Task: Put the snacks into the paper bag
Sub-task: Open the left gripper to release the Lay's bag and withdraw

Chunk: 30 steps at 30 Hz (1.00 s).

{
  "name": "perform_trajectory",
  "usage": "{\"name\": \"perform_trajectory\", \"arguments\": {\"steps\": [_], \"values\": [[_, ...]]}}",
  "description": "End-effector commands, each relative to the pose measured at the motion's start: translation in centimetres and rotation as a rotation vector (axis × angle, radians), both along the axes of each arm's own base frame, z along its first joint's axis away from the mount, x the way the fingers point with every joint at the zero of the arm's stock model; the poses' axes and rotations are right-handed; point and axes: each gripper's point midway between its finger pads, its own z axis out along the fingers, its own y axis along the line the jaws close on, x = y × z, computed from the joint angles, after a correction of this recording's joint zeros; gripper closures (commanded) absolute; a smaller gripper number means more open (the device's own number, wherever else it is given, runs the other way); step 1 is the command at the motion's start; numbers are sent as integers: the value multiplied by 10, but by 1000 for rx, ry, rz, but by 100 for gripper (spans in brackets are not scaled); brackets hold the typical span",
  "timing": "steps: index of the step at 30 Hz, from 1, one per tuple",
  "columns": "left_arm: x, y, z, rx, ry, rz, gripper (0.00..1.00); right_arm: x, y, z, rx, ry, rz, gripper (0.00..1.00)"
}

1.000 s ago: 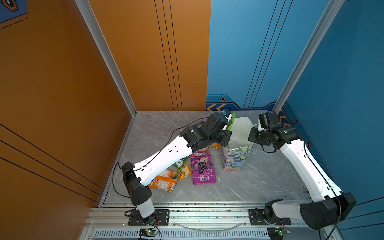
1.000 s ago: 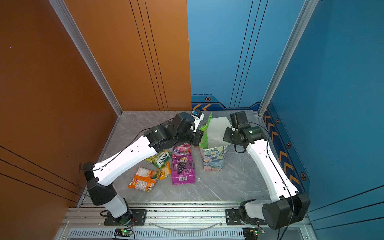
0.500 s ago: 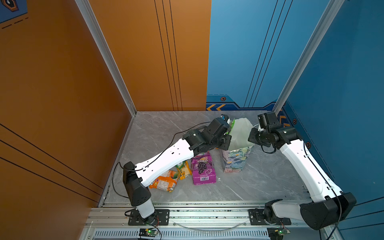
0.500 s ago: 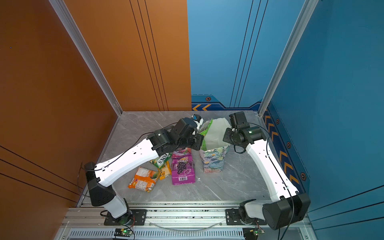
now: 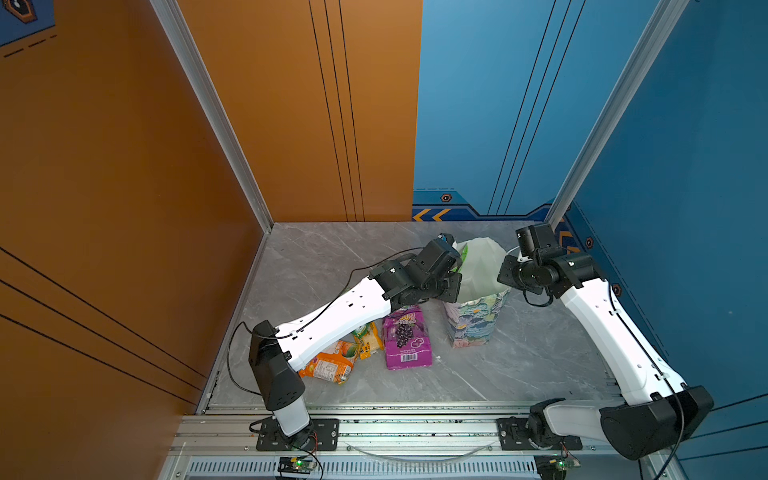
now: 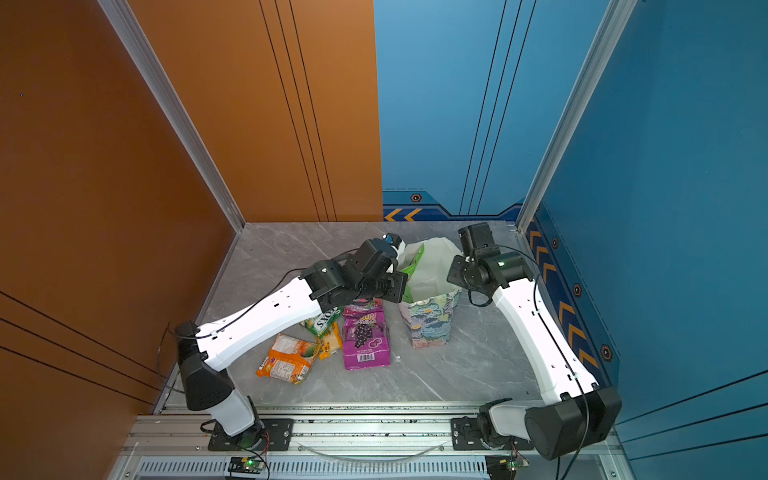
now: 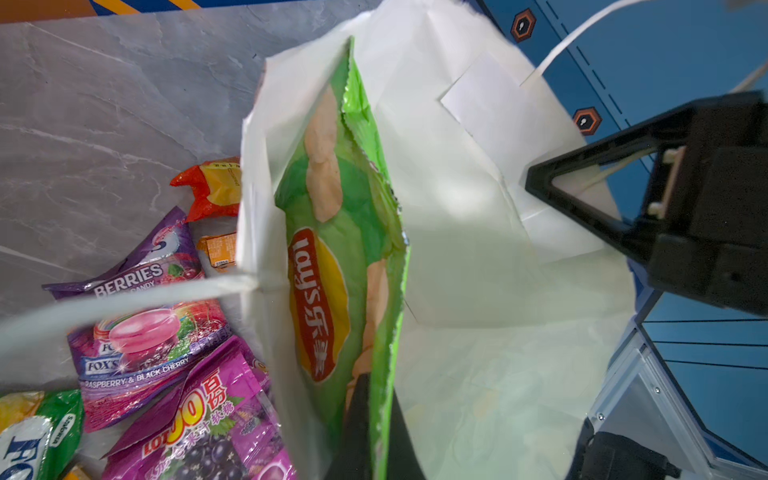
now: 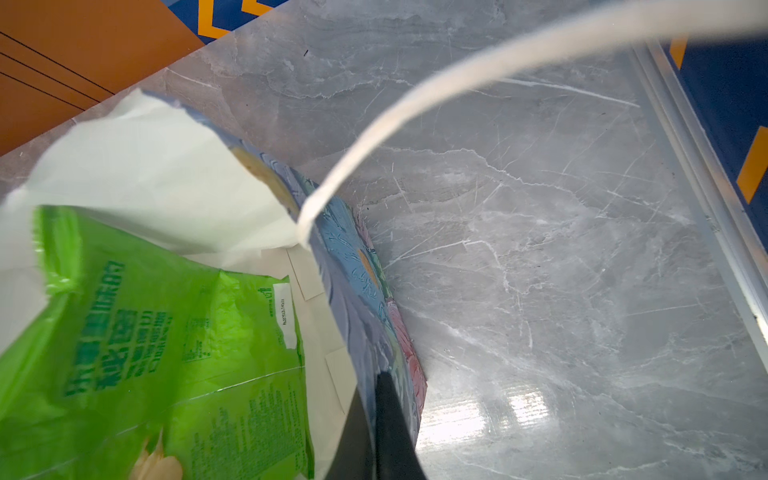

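The paper bag (image 5: 473, 320) (image 6: 430, 322) stands upright right of centre, its white inside open upward. My left gripper (image 7: 376, 415) is shut on the edge of the green crisps bag (image 7: 332, 249) (image 8: 145, 332), which hangs partly inside the bag's mouth along its left wall. My right gripper (image 8: 372, 415) is shut on the paper bag's right rim (image 8: 332, 291), one finger inside and one outside. More snacks lie on the floor left of the bag: a purple grape bag (image 5: 405, 338) (image 7: 208, 428), a berries bag (image 7: 145, 332), a yellow-green bag (image 6: 326, 328), an orange bag (image 6: 286, 359) and small red and orange sachets (image 7: 212, 187).
Orange wall (image 5: 124, 208) on the left, blue wall (image 5: 685, 208) on the right, both close to the arms. An aluminium rail (image 5: 415, 428) runs along the front edge. The bag's white cord handles (image 8: 415, 104) (image 7: 124, 303) loop out past both wrists.
My left gripper has carried the green crisps bag straight down, from above the bag's left rim into its mouth. The right gripper has stayed on the rim.
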Motion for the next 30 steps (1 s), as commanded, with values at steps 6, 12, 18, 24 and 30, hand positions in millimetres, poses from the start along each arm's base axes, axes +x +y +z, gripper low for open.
{"name": "perform_trajectory", "arguments": {"steps": [6, 12, 18, 24, 30], "values": [[4, 13, 6, 32, 0, 36, 100, -1, -8, 12, -44, -28, -32, 100], [4, 18, -4, 30, 26, 69, 100, -1, -11, 8, -61, -20, -33, 100], [3, 25, 20, -6, -27, 88, 100, 1, -11, 11, -64, -27, -31, 100], [2, 40, 28, -25, -50, 108, 94, -1, -9, 10, -70, -27, -22, 100], [-11, 41, 36, -75, -47, 77, 71, 0, -7, 11, -87, -28, -11, 100]]}}
